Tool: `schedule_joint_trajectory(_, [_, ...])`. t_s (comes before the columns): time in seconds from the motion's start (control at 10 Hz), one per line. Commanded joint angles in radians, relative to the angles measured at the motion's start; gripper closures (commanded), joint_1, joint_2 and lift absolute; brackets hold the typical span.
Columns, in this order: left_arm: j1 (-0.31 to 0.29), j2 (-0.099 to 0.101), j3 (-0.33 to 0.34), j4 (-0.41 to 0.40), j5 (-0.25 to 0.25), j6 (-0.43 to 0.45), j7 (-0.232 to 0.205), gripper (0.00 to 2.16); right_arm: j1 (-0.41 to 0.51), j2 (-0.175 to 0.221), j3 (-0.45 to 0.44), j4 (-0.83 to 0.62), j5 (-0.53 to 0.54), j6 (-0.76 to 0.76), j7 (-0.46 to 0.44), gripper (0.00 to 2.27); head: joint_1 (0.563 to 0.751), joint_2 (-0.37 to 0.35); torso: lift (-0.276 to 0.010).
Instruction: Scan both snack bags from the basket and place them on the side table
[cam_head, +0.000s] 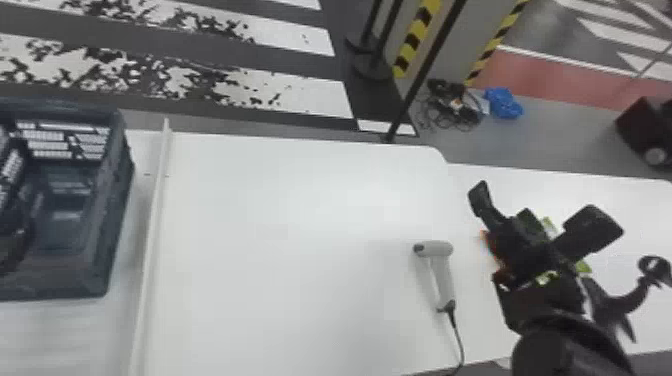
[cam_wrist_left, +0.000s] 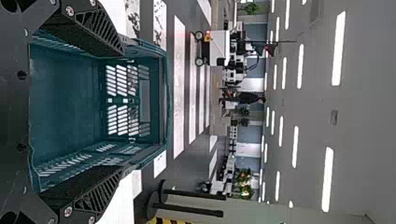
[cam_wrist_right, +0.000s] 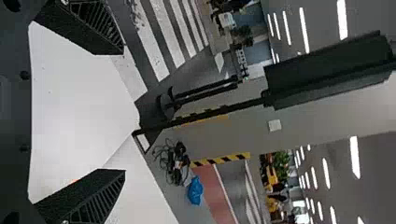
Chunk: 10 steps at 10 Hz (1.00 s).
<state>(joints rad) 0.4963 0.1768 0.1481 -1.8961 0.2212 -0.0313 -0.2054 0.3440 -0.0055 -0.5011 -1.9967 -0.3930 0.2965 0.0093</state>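
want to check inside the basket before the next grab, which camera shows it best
The left wrist view: it looks into the basket between the open fingers of the left gripper, showing floor and slotted walls. The head view looks down on it from above, but the picture's left edge cuts it off.

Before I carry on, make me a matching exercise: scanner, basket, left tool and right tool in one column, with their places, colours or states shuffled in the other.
1. scanner
2. left tool
3. basket
4. right tool

A. blue-green, with slotted walls
B. fingers apart, to the right of the scanner in the head view
C. lying on the white table, a dark cable running from its handle
D. fingers apart, at the basket

Right pairs: 1-C, 2-D, 3-A, 4-B
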Motion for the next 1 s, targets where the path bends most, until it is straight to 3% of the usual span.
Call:
schedule_joint_trajectory(0.0, [0.01,0.0,0.001,-0.02,0.001,0.003,0.0,0.14,0.058,0.006,0.127,-0.037,0.079,-0.07,0.0,0.02,0.695,-0.261,-0.075])
schedule_joint_trajectory(0.4, [0.027,-0.01,-0.028,-0.067,0.001,0.043,0.0,0.14,0.161,0.006,0.45,0.006,0.327,-0.337,-0.057,0.02,0.695,-0.051,-0.075])
schedule_joint_trajectory(0.6, [0.034,-0.014,-0.051,-0.075,-0.008,0.043,0.001,0.14,0.199,0.006,0.541,0.05,0.414,-0.478,-0.111,0.02,0.695,0.001,-0.075])
schedule_joint_trajectory(0.7, [0.042,-0.025,-0.051,-0.08,-0.017,0.043,0.001,0.14,0.214,0.006,0.575,0.079,0.47,-0.549,-0.141,0.02,0.695,0.023,-0.075])
schedule_joint_trajectory(0.9, [0.076,-0.046,-0.048,-0.104,-0.039,0.025,0.007,0.14,0.259,0.006,0.605,0.096,0.479,-0.622,-0.141,0.02,0.695,0.062,-0.075])
